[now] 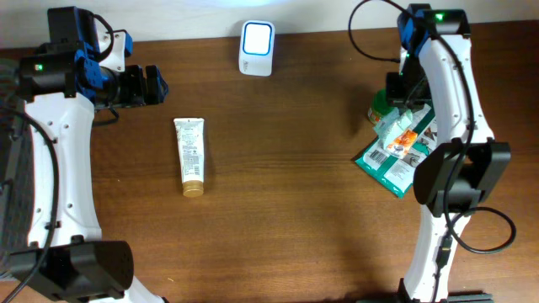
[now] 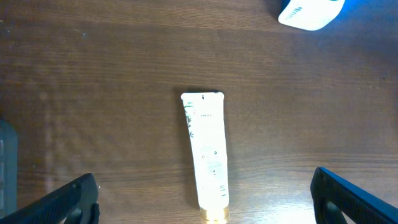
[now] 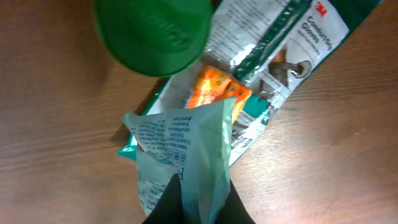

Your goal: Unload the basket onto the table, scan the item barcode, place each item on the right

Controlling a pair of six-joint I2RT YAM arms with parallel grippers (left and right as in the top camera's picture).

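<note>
The right claw (image 3: 198, 202) is pinching a green packet (image 3: 186, 149) over packages (image 3: 292, 37) near the right edge of the table (image 1: 286, 219). The left claw (image 1: 154, 86) is gaping wide above a tube (image 1: 190, 156).

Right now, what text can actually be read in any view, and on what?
"3M": on the glove pack, top corner, right wrist view.
"Comfort ... Gloves": same pack, below the logo; the word between is unclear.
Pouch: fine print, too small to read.
Green lid: raised lettering, blurred.
Tube: print too small to read.
Scanner: one blue word, blurred.
</note>
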